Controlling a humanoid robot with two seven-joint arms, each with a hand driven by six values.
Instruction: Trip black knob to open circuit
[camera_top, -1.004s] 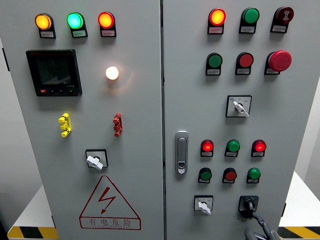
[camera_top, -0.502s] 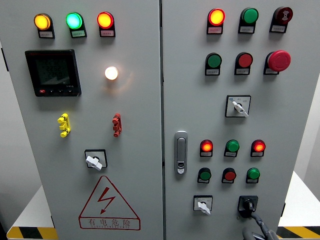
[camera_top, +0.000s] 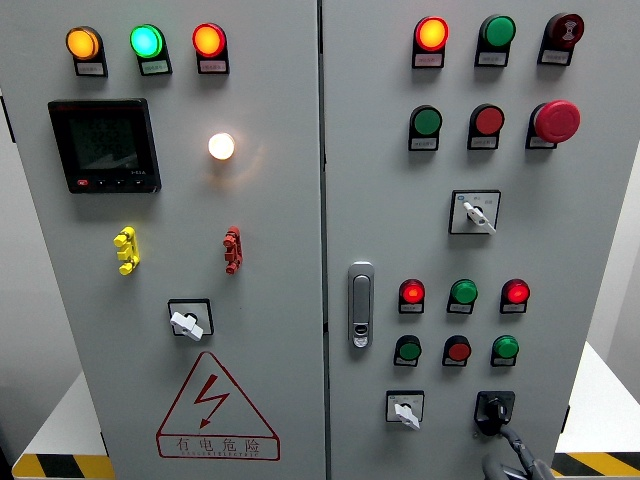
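Right hand (camera_top: 515, 460) pokes in at the bottom right, one finger reaching up to touch the black knob (camera_top: 495, 409), honestly can't tell if it's gripping.

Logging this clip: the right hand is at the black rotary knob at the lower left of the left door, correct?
Not quite. The head view shows the right hand at the black rotary knob at the lower right of the right door.

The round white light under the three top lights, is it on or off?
On. The white light glows bright and casts a warm halo on the grey door.
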